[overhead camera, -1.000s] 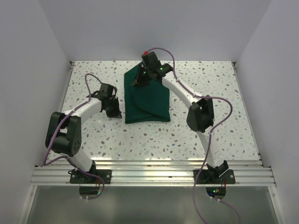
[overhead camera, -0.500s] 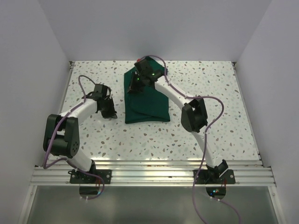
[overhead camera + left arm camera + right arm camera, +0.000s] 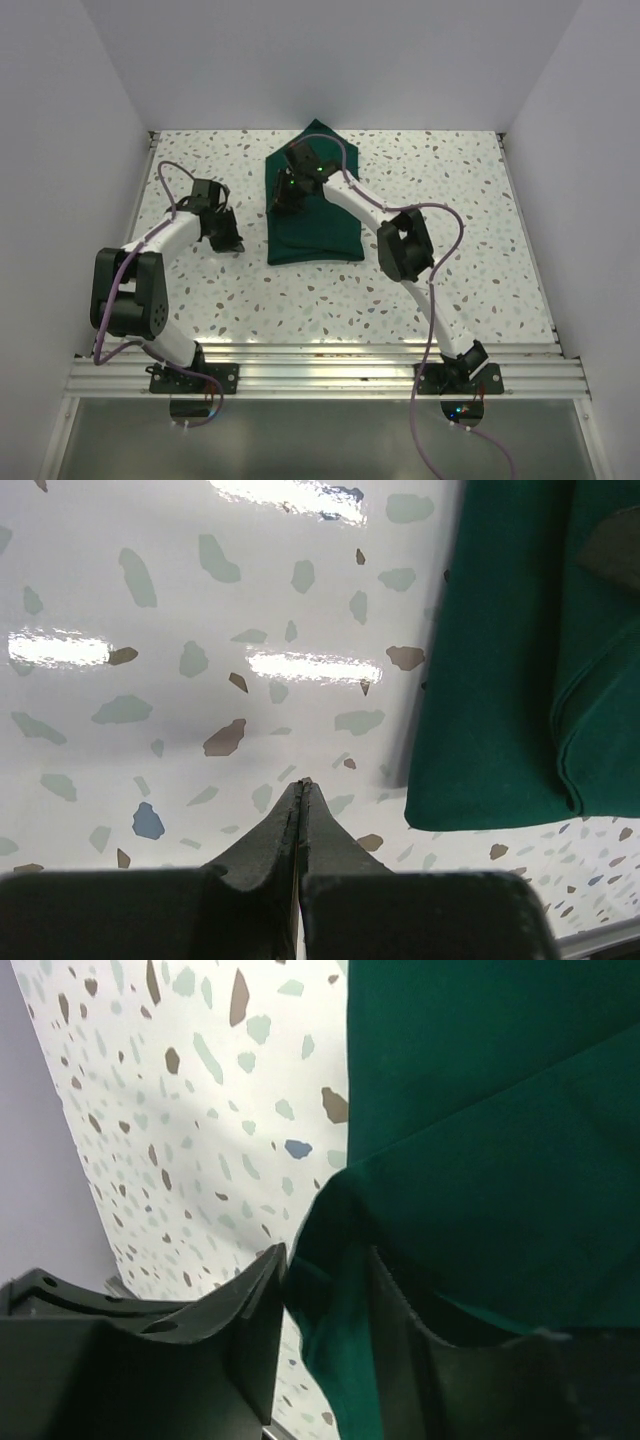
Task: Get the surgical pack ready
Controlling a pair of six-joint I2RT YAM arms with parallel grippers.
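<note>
The surgical pack shows only as a dark green cloth bundle in the middle of the table, folded over on itself; whatever it holds is hidden. One corner pokes toward the back wall. My right gripper hangs over the bundle's far left part. In the right wrist view its jaws stand apart with a loose fold of the green cloth between them. My left gripper is shut and empty over bare table, left of the bundle. The left wrist view shows its tips pressed together and the bundle's near corner to their right.
The speckled white tabletop is enclosed by pale walls at the left, back and right. A metal rail runs along the near edge with both arm bases on it. Purple cables loop above each arm.
My right gripper slid left and nearer across the bundle's far end, and its jaws parted from shut. My left arm drew back to the left, away from the bundle.
</note>
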